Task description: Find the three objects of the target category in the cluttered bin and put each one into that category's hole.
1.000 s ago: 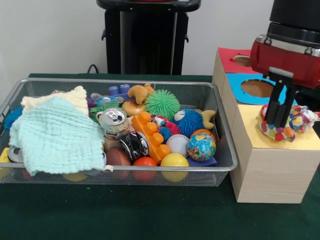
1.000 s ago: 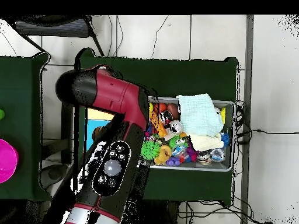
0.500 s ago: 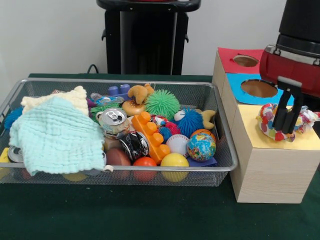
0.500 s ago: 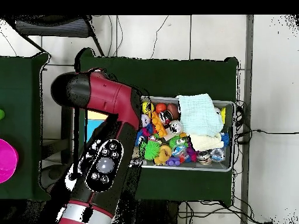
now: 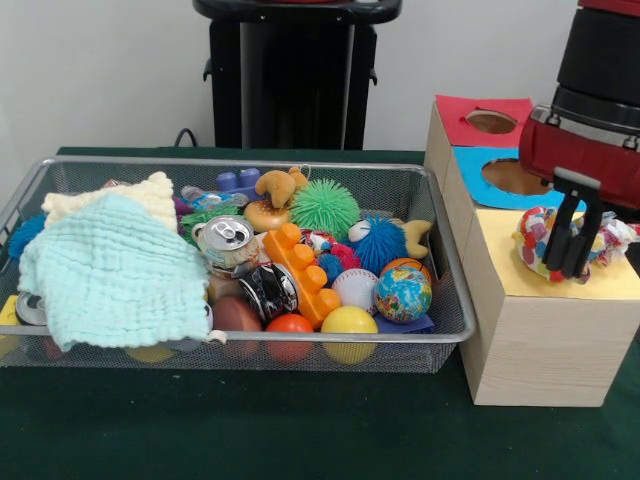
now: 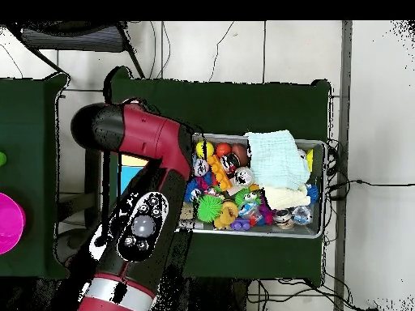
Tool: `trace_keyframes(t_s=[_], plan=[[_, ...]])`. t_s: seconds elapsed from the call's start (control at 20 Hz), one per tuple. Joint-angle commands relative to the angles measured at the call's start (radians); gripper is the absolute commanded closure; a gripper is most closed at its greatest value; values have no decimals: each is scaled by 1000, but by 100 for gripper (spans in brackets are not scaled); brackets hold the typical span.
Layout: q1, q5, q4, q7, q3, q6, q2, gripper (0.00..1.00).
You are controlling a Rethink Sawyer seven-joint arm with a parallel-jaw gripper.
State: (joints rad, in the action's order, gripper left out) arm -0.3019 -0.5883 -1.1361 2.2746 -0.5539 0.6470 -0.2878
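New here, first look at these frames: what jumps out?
The red and black arm at the right, its gripper down on a multicoloured stuffed toy that sits on the yellow top of the wooden box. Then the wire bin left of the box, heaped with balls, cans and a pale green cloth.

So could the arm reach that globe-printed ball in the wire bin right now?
Probably yes: the globe-printed ball lies uncovered on top near the wire bin's box-side end, though the end effector is over the yellow box top.
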Motion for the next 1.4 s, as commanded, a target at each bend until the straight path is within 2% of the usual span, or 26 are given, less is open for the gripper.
trace_keyframes(t_s=[0.05,0.25,0.8,1.4], plan=[[3,-24,-37,251,107,86,30,100],[-2,-30,-45,257,115,100,28,100],[-23,-58,-126,240,169,125,-19,100],[-43,-26,-133,266,92,162,-28,100]])
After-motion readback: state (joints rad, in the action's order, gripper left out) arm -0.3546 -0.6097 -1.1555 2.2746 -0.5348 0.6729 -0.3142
